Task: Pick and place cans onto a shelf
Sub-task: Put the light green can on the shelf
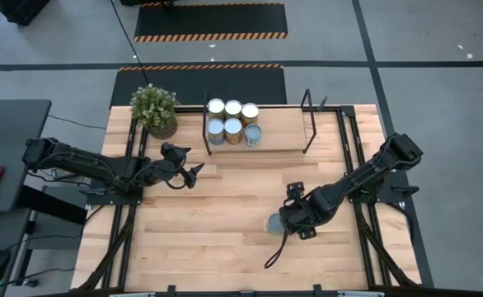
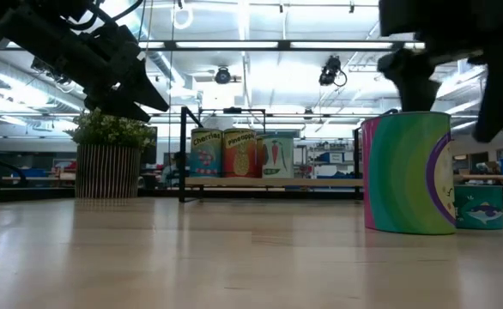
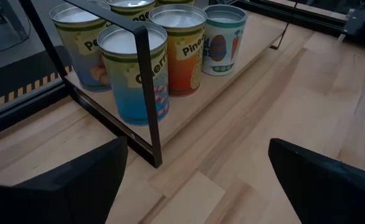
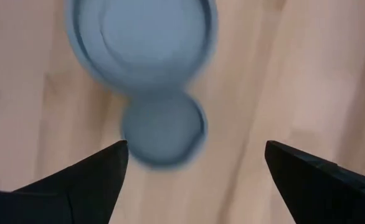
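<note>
The shelf (image 1: 283, 147) holds six cans (image 1: 232, 120) grouped at its plant-side end, and two more cans (image 4: 146, 43) stand on the table well in front of it. The right gripper (image 1: 281, 224) hangs spread above those two, holding nothing. The left gripper (image 1: 194, 171) hovers wide open and empty near the shelf's loaded end.

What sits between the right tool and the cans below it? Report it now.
Nothing visible. The right tool hangs open directly over two round blue-grey-topped metal cans standing close together on the wooden tabletop, with only air between.
</note>
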Controlling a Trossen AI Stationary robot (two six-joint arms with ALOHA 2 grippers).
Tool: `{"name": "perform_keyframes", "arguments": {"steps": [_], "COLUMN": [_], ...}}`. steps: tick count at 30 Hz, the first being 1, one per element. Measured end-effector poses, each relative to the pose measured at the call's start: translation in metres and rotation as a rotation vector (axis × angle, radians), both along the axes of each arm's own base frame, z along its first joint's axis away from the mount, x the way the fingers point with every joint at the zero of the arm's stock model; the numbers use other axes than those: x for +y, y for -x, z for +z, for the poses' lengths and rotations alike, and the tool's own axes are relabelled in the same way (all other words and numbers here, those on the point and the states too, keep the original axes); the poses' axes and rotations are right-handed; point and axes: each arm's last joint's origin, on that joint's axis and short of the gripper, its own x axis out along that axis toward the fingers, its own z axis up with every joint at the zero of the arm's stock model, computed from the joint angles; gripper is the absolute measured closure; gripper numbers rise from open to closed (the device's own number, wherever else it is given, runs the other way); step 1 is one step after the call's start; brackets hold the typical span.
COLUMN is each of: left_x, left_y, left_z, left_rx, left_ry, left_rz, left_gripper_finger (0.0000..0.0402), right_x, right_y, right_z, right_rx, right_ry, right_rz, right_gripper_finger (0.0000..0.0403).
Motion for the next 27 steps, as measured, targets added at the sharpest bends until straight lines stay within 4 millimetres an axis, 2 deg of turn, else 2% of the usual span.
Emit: {"name": "perform_keyframes", "arguments": {"steps": [5, 13, 19, 27], "left_x": [0.000, 0.000, 0.000, 0.000], "left_y": [0.000, 0.000, 0.000, 0.000], "left_z": [0.000, 0.000, 0.000, 0.000], "left_rx": [0.001, 0.001, 0.001, 0.000], "left_ry": [0.000, 0.001, 0.001, 0.001], "left_rz": [0.000, 0.000, 0.000, 0.000], "left_gripper_finger": [0.0005, 0.0005, 0.0005, 0.0005], "right_x": [0.006, 0.007, 0.009, 0.002], "right_y": [-0.010, -0.012, -0.017, -0.020], "right_z": [-0.005, -0.022, -0.027, -0.031], "right_rx": [-0.122, -0.191, -0.278, -0.305], "right_ry": [-0.065, -0.125, -0.140, -0.140], "right_rz": [0.039, 0.067, 0.121, 0.113], "right_gripper_finger": [0.0018, 0.0018, 0.0019, 0.0066]}}
